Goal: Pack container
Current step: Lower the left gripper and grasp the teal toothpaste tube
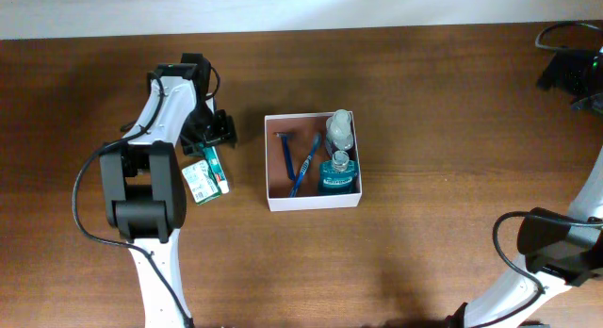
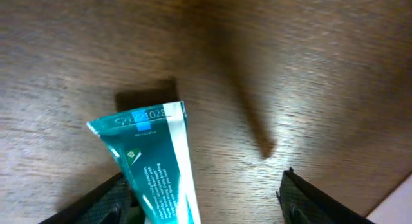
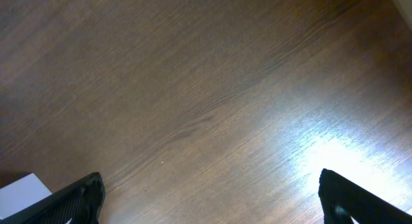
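Left wrist view: left hand (image 2: 203, 177) is spread wide and holds nothing. The toothpaste tube (image 2: 154, 159) lies flat on the tabletop (image 1: 424, 102), hard against one finger rather than centred. Risk: closing could shove or clip the slick, flat, crimp-ended laminate tube, so it may skid on the smooth wood grain. The container (image 1: 311, 202) is mid-tabletop, just beside the tube, and its thin white walls could shift if bumped. It holds rigid plastic bottles (image 1: 337, 154) and a razor (image 1: 285, 156), leaving little room. Right hand (image 3: 209, 177) is released and empty, well apart.
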